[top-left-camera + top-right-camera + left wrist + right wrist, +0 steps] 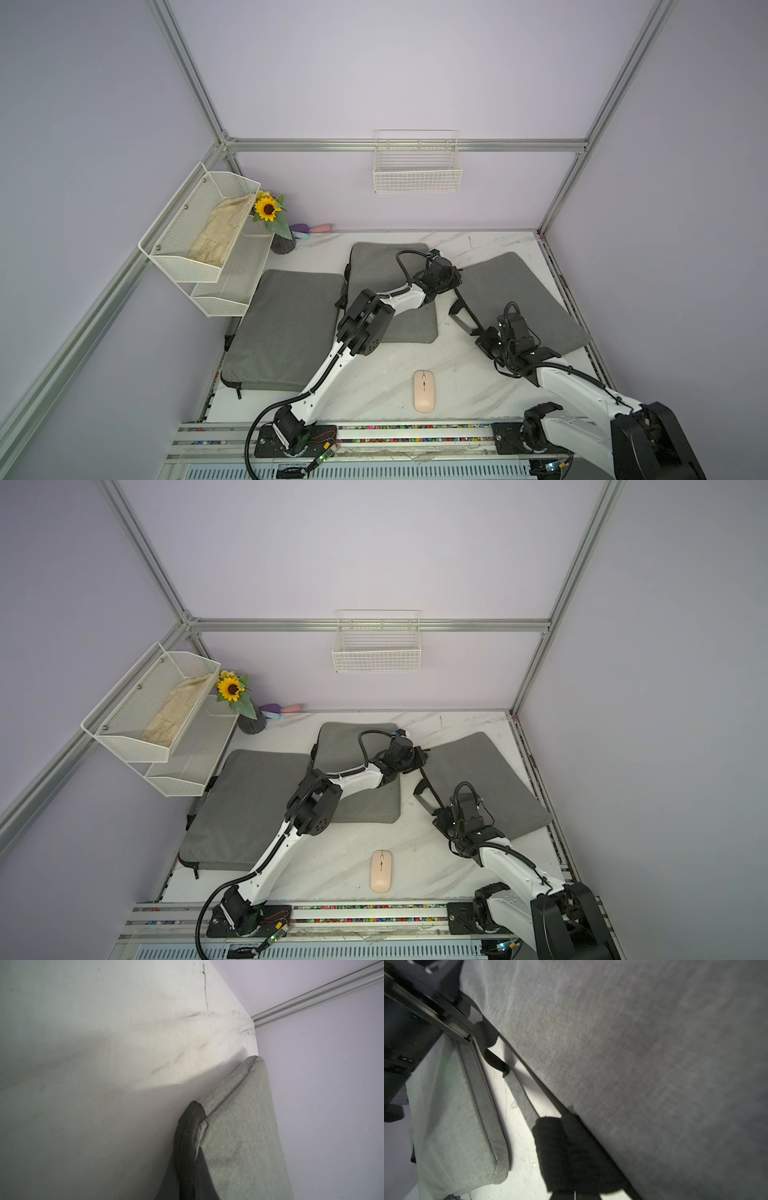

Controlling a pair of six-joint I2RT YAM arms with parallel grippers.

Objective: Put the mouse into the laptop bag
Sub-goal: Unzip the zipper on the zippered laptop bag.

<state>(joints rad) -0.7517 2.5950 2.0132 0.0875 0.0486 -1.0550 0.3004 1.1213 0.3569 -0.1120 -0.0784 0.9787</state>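
Mouse [423,391], a pale pink one, is lying flat on the white marble-patterned table [395,365], near the table's front edge and roughly midway between the two arm bases; both top views are showing it untouched [380,871]. Lilac walls [374,83] are enclosing the table, an aluminium frame [407,145] is running along them, a white wire basket [417,174] is hanging on the back wall, and a two-tier mesh shelf [199,232] is standing out from the left wall beside a sunflower [267,209]. Three grey bags are lying across the table's far half: the laptop bag [523,291] at the right, and two other bags [382,266] to its left. The left pincer [455,277] is hovering clenched at the laptop bag's far-left corner; it is pinching fabric. The right pincer [482,337] is gripping the black end of the bag's handle [521,1095] at its near-left edge. The mouse is sitting well apart from both pincers, nearer the front, closer to the right pincer than to the left.
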